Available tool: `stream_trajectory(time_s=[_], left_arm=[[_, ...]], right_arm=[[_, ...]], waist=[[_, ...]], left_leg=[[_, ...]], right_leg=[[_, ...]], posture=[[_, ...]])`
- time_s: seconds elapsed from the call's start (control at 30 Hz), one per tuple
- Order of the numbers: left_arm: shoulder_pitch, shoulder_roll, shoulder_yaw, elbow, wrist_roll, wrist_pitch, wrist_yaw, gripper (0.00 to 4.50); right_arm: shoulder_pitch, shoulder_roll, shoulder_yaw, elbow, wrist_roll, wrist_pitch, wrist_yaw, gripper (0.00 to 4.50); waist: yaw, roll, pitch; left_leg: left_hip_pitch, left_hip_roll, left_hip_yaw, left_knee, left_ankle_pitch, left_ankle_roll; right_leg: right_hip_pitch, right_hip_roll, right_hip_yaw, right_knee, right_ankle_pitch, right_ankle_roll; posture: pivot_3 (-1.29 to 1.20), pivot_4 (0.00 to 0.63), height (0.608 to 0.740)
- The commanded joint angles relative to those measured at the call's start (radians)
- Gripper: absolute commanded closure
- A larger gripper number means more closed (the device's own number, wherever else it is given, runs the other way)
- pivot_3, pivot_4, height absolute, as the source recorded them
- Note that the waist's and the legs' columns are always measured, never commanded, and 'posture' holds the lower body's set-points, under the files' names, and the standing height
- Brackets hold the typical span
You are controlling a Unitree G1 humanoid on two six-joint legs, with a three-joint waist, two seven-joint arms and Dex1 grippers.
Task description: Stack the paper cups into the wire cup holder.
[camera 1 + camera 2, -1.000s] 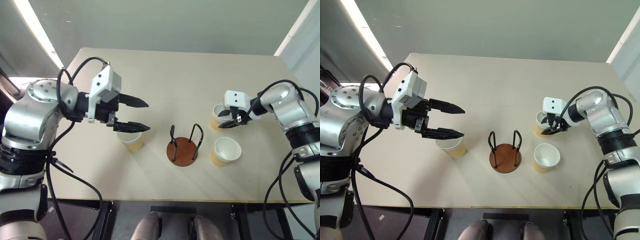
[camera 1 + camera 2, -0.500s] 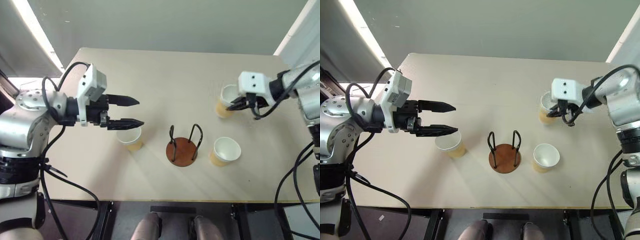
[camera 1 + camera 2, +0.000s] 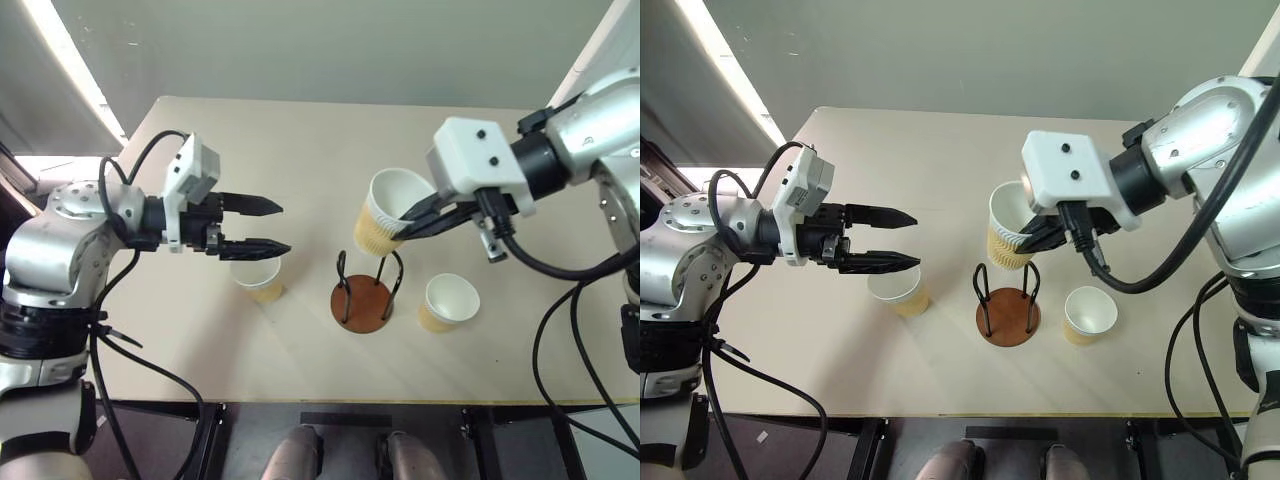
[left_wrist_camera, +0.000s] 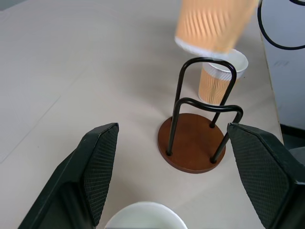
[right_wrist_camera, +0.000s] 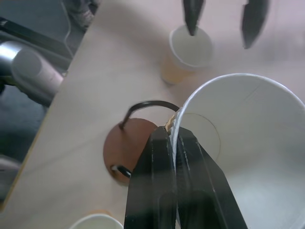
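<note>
In the head views, the right gripper (image 3: pixel 405 222) had lifted one paper cup (image 3: pixel 385 212) off the table (image 3: pixel 300 140), pinching its rim, tilted above the wire holder (image 3: pixel 365 293). The left gripper (image 3: pixel 270 228) hovered, fingers apart, over another cup (image 3: pixel 258 277). The left wrist view showed the held cup, perhaps ribbed, blurred. The right wrist view showed its white inside.
</note>
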Motion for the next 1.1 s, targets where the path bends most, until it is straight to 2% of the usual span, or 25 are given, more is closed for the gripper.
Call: stream_trajectory(time_s=[0.03, 0.43, 0.53, 0.8, 1.1], left_arm=[[-0.016, 0.0, 0.004, -0.02, -0.002, -0.015, -0.003, 0.58], [-0.016, 0.004, 0.002, -0.013, 0.0, -0.018, -0.003, 0.58], [-0.015, 0.003, 0.002, -0.013, 0.0, -0.02, -0.005, 0.58], [-0.007, 0.008, 0.008, -0.036, 0.0, -0.02, 0.006, 0.58], [0.055, 0.124, -0.04, -0.197, 0.097, -0.054, 0.016, 0.58]], right_arm=[[0.002, -0.011, 0.007, -0.019, 0.004, -0.011, -0.015, 4.45], [0.065, -0.014, 0.056, -0.029, -0.005, -0.057, -0.022, 4.45], [0.074, -0.002, 0.06, -0.039, 0.004, -0.042, -0.034, 3.84], [0.093, 0.015, 0.031, -0.028, 0.004, -0.03, -0.098, 0.99], [0.114, 0.048, -0.219, 0.054, 0.171, 0.185, -0.272, 0.99]], waist=[[0.0, 0.0, 0.0], [0.0, 0.0, 0.0], [0.0, 0.0, 0.0], [0.0, 0.0, 0.0], [0.0, 0.0, 0.0]], left_leg=[[0.0, 0.0, 0.0, 0.0, 0.0, 0.0], [0.0, 0.0, 0.0, -0.001, 0.001, 0.0], [0.0, 0.0, 0.0, -0.001, 0.001, 0.0], [0.0, 0.0, 0.0, -0.001, 0.001, 0.0], [0.0, 0.0, 0.0, -0.002, 0.001, 0.0]], right_leg=[[0.0, 0.0, 0.0, 0.0, 0.0, 0.0], [0.0, 0.0, 0.0, 0.0, 0.0, 0.0], [0.0, 0.0, 0.0, 0.0, 0.0, 0.0], [0.0, 0.0, 0.0, 0.001, 0.0, 0.0], [0.0, 0.0, 0.0, 0.0, 0.0, 0.0]], posture=[[0.0, 0.15, 0.74], [0.0, 0.15, 0.74], [0.0, 0.15, 0.74], [0.0, 0.15, 0.74], [0.0, 0.15, 0.74]])
